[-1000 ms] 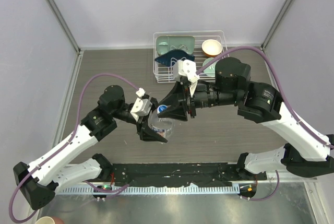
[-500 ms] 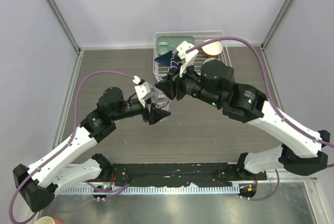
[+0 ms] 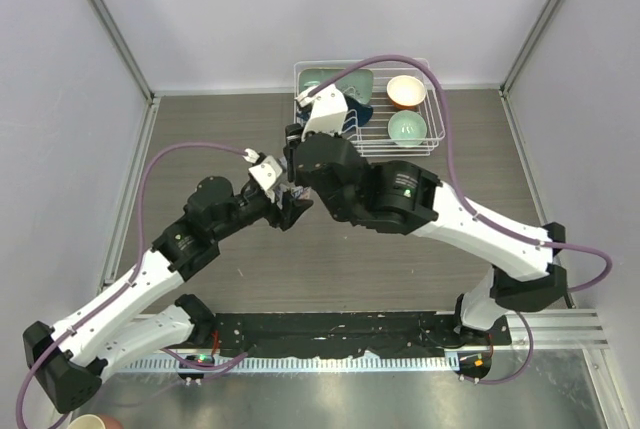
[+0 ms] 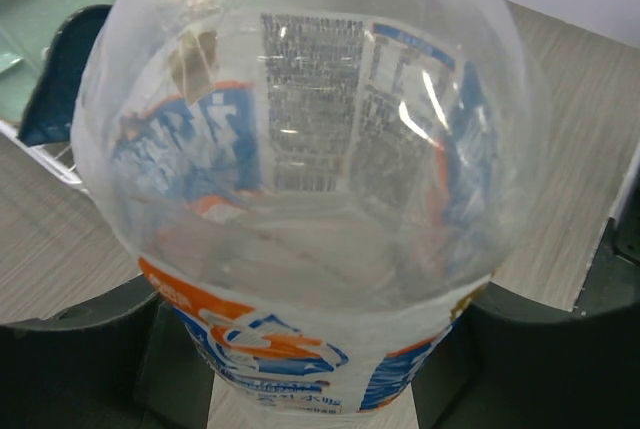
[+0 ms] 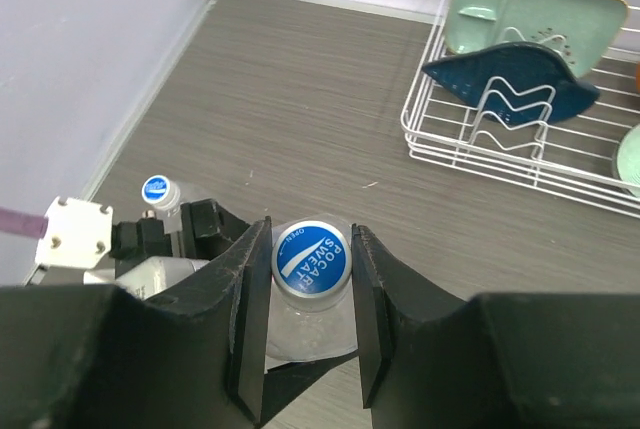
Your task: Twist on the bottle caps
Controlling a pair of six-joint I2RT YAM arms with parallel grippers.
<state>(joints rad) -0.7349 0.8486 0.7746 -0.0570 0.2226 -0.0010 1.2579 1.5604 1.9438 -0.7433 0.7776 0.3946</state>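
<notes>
A: What is changing?
B: The right hand, swung over from 3 o'clock, is clenching the bottle cap.
A: Anything hiding?
B: The left hand is grasping the labelled bottle over the surface centre. Its neck is running off-frame.

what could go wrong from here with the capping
1. The left gripper clamps the clear bottle by its labelled body; it may slip or crumple as the right gripper, shut on the cap, twists.
2. The second bottle stands close beside the left gripper and could get knocked over.
</notes>
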